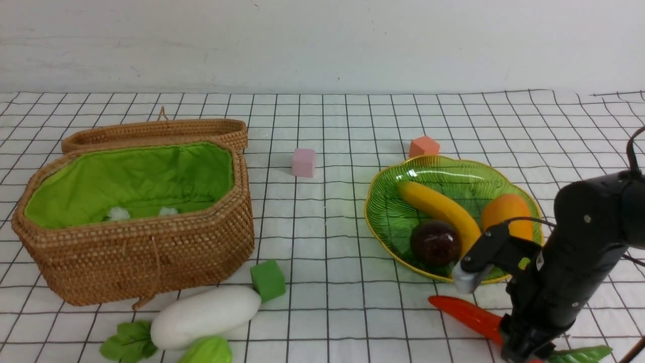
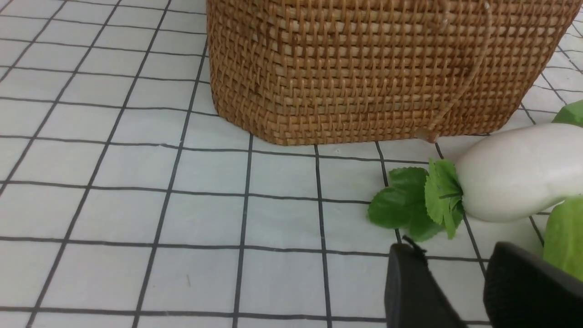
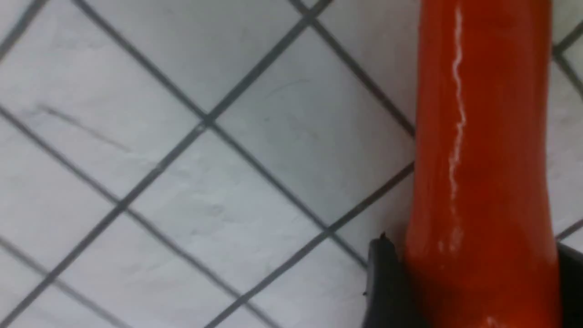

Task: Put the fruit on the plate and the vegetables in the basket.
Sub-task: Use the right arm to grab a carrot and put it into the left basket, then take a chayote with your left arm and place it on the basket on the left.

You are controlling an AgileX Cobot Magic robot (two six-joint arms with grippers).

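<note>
Standing open at the left of the front frame, the basket (image 1: 136,262) holds no vegetable that can be seen. The plate (image 1: 383,222), right of centre on the desk (image 1: 327,242), already carries the banana (image 1: 441,206), mango (image 1: 506,214) and dark ball (image 1: 435,242). The radish (image 1: 204,315) lies at lower left, just in front of the basket.

At lower right the carrot (image 1: 466,313) lies flat, and the right gripper (image 3: 471,291) has a finger at each side of its thick end; they pinch it. The left gripper (image 2: 460,291), part-open and empty, hangs near the radish leaves.

The glossy, tapered carrot, held off-centre, could swing or slip free.

The green vegetable (image 1: 206,351) is cut off at the bottom edge, and two white tufts (image 1: 119,213) in the basket are unidentifiable.
</note>
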